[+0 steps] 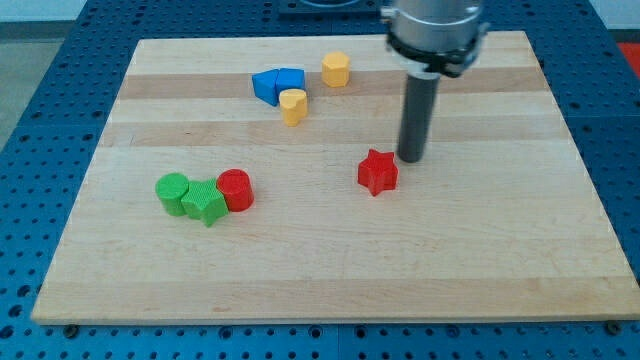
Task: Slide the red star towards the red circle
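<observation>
The red star [377, 172] lies right of the board's middle. The red circle [236, 189] lies at the view's left, touching a green star [205, 203]. My tip [412, 158] stands just to the upper right of the red star, very close to it; I cannot tell if they touch. The rod rises straight up to the arm's grey wrist at the view's top.
A green circle [173, 192] sits left of the green star. Two blue blocks [277, 84] lie at the upper middle, with a yellow block [293, 106] below them and a yellow hexagon [336, 70] to their right. The wooden board [500, 260] lies on a blue pegboard.
</observation>
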You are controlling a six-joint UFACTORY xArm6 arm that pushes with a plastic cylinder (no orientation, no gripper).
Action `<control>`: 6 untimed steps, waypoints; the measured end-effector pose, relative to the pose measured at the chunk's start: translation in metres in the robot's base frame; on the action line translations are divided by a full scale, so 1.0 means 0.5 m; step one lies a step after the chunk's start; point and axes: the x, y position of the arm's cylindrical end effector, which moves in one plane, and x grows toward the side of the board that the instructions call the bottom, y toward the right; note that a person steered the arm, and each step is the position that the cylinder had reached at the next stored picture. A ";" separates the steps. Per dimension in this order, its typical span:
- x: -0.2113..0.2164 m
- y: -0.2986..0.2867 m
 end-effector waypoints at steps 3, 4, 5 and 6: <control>0.065 -0.133; 0.070 -0.186; 0.093 -0.245; 0.112 -0.300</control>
